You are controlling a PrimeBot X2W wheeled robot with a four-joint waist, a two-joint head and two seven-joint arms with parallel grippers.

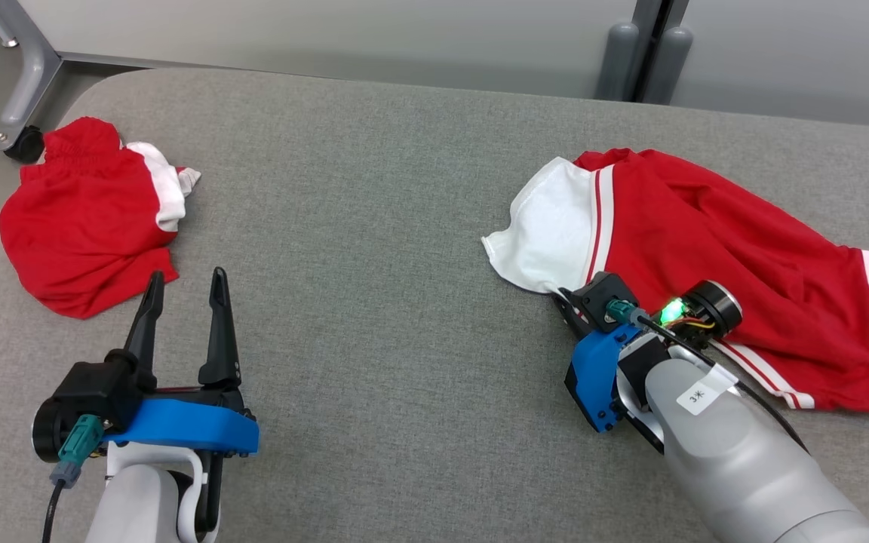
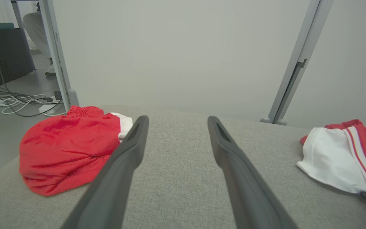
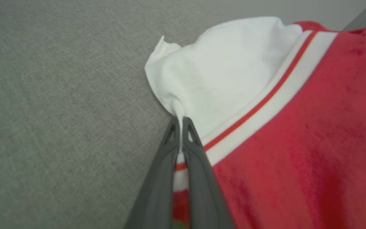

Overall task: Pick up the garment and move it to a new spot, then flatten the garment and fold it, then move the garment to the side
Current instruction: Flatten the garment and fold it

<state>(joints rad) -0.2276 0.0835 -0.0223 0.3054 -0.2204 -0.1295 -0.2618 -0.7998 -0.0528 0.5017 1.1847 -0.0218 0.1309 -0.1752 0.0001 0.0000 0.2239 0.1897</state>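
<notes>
Pinching the garment by its white edge, right pincer is half-hidden overhead; left pincer gapes.

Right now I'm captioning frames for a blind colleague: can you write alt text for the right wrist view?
The right gripper is shut on the white edge of a red and white garment, bunching the cloth. The garment lies on a grey table, a thin red stripe crossing its white band.

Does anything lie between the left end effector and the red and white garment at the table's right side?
Nothing visible does. Bare grey table separates the open left end effector from the garment, whose white edge the right end effector pinches. A crumpled red garment lies to the left.
</notes>
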